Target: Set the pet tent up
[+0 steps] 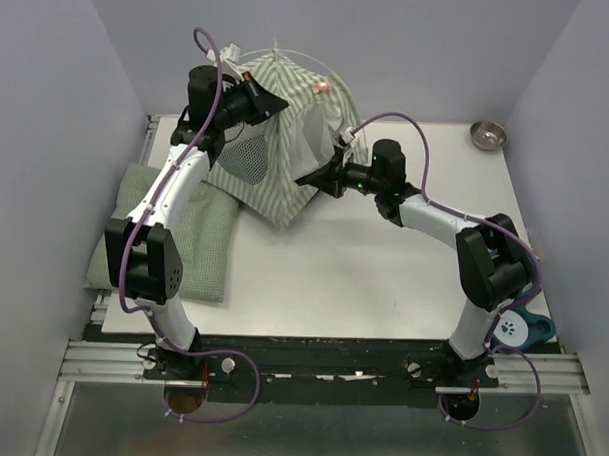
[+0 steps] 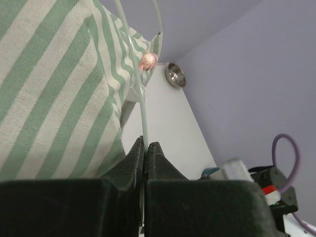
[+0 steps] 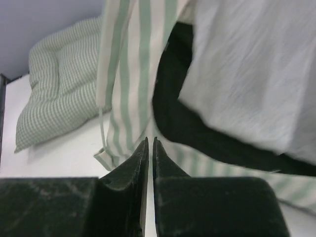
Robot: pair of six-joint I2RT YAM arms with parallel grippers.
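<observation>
Right of the pet tent [image 1: 286, 177], the right tool [image 3: 149, 143] has its tips almost together, holding nothing. The tent stands on the surface [image 1: 383, 281] between both tools. Near its top, the left tool [image 2: 146, 146] pinches a thin pole [image 2: 144, 113], likely to bend it up.

No lettering is legible; a black paw print marks the white-and-blue disc [image 1: 516, 331].

Cushion [image 1: 209, 250] partly hidden by tent [image 1: 286, 177] (and left arm [image 1: 176, 184])
</observation>
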